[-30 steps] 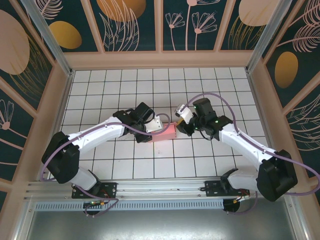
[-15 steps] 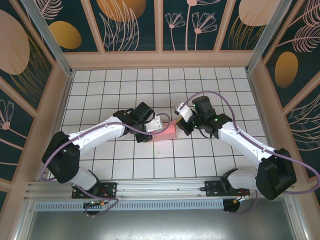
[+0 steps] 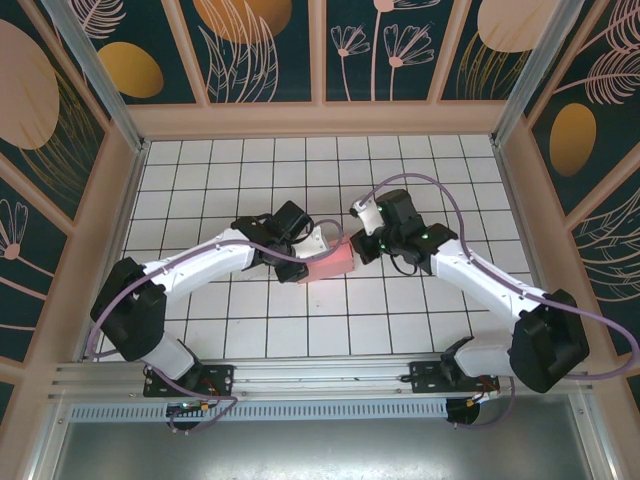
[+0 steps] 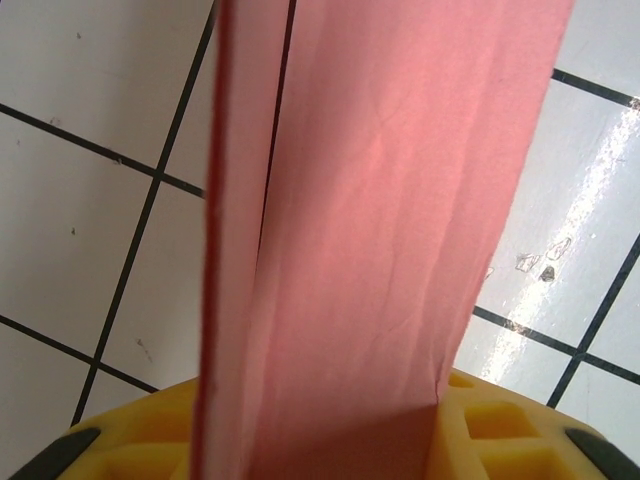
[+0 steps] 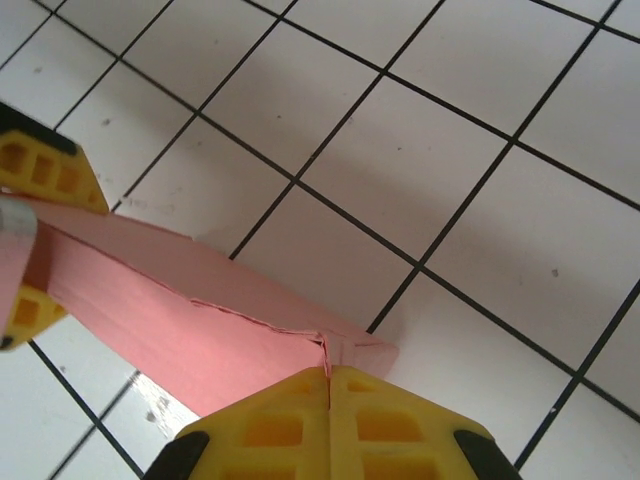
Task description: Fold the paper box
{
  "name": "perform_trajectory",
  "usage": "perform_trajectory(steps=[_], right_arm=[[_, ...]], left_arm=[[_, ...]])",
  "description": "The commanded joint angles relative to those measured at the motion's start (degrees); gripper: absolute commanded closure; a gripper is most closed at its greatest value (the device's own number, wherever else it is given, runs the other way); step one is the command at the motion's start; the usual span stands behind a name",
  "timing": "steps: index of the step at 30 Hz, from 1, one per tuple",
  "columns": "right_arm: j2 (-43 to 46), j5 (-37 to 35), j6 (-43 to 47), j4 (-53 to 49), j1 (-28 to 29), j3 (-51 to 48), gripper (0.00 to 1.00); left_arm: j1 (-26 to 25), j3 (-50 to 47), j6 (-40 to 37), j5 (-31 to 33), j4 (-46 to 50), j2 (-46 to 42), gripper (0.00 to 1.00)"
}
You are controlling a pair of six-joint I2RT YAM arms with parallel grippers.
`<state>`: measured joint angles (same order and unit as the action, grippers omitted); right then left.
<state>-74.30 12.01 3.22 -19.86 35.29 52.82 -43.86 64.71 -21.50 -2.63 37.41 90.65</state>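
- From above, the paper box [image 3: 332, 263] sits between the two pincers, near the middle of the white tiled worktop [image 3: 200, 170].
- The left pincer [image 3: 308, 256] is at the left end of the box. The right pincer [image 3: 360, 246] is at the right end. Both touch the box. From up here I cannot tell how hard they squeeze.
- In the left arm's camera, the pink card comes out from between this pincer's yellow fingers [image 4: 120, 440] at the bottom. It runs straight away from the pincer to the top edge.
- The card is bent along its length. It has a thin strip on one side and a wide strip on the other. This pincer is closed on the card, and the tiles show on both sides of it.
- In the right arm's camera, this pincer's two yellow fingers [image 5: 270, 425] are pressed tight together. One pointed corner of the box is pinched between them. The card looks a little crumpled just beyond the pinch.
- From there the box stretches away to its far end. That end is squeezed between the left pincer's fingers [image 5: 45, 165], one on each side of the card.
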Motion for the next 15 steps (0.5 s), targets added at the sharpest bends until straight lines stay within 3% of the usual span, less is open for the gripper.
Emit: perform_trajectory(steps=[1,7,15], right_arm=[[-1.71,-0.73,-10.21,-1.6,1.8,3.39,1.0],[-3.01,-6.09,-21.63,-0.8,3.03,4.7,1.0],[-4.1,-6.03,-26.09,-0.27,3.65,5.29,1.0]], left_arm=[[0.2,1.89,2.59,-0.11,0.92,2.65,0.79],[0.18,3.25,2.03,1.09,1.76,4.61,0.79],[0.18,3.5,1.8,1.52,1.4,4.92,0.79]])
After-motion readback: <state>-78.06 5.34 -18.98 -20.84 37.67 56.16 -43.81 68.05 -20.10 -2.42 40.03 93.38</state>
